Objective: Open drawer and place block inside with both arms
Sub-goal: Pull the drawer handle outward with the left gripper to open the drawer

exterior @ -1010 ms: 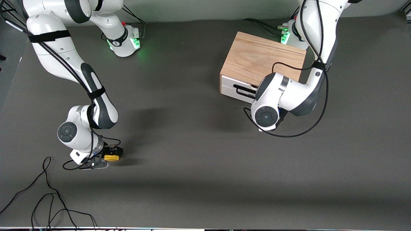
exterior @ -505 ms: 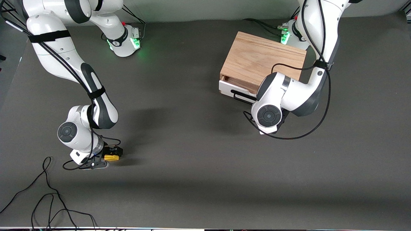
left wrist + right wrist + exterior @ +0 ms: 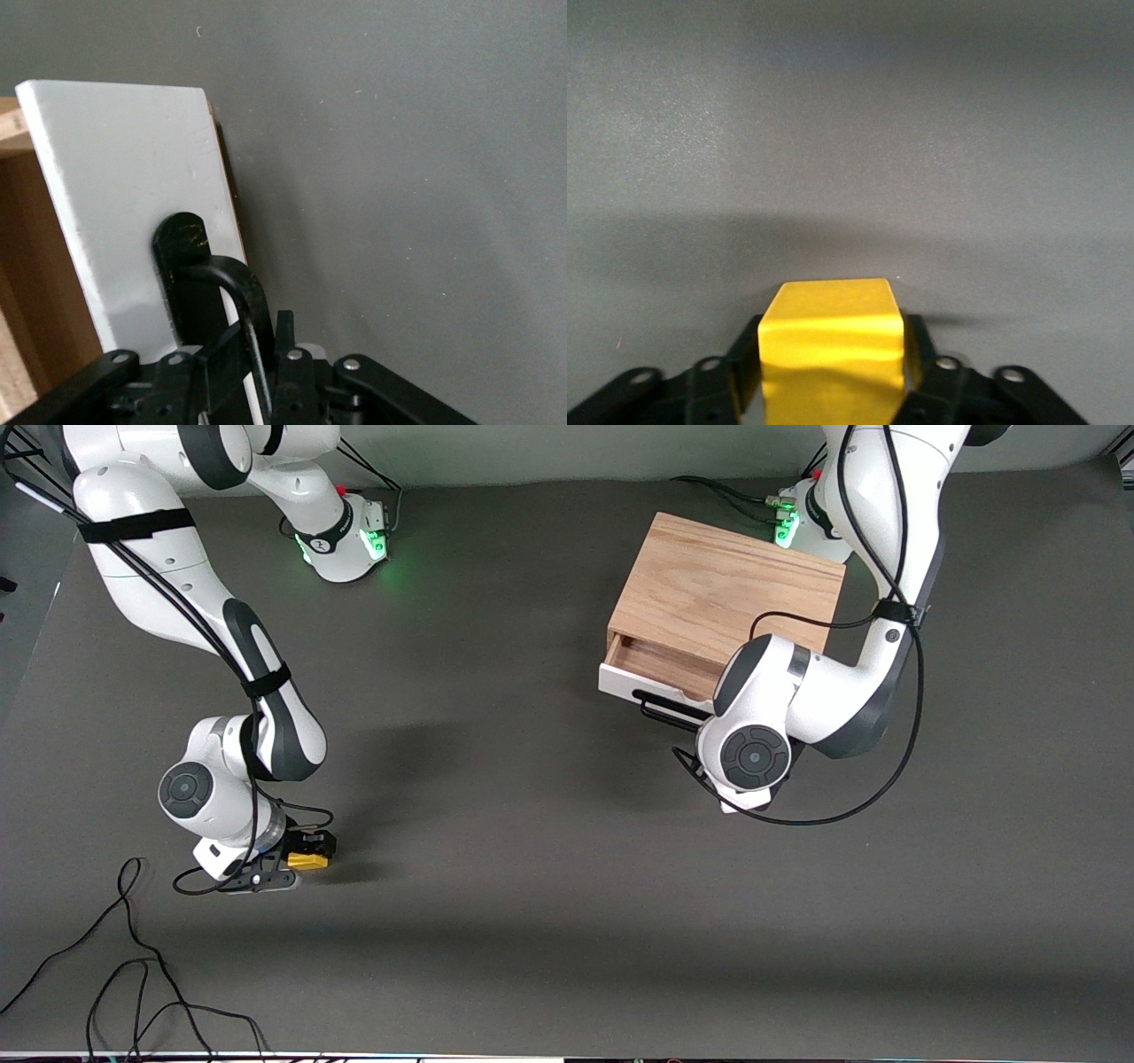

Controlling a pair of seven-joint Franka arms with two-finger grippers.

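Note:
The light oak cabinet (image 3: 726,589) stands near the left arm's base. Its white-fronted drawer (image 3: 620,682) is pulled partly out, showing its wood interior (image 3: 660,660). My left gripper (image 3: 266,332) is shut on the black bar handle (image 3: 235,283) against the white front (image 3: 124,177); in the front view the wrist hides the fingers, and part of the handle (image 3: 660,710) shows. My right gripper (image 3: 306,850) is closing on the small yellow block (image 3: 307,860), low over the mat at the right arm's end. The block (image 3: 833,345) fills the space between the fingers.
Loose black cables (image 3: 133,974) lie on the mat at the near corner of the right arm's end. The arm bases (image 3: 354,540) (image 3: 788,522) glow green along the table's back edge. Bare dark mat lies between the block and the cabinet.
The drawer has gone from shut to partly open, pulled toward the front camera by my left gripper on the handle. The right arm and the block have not moved.

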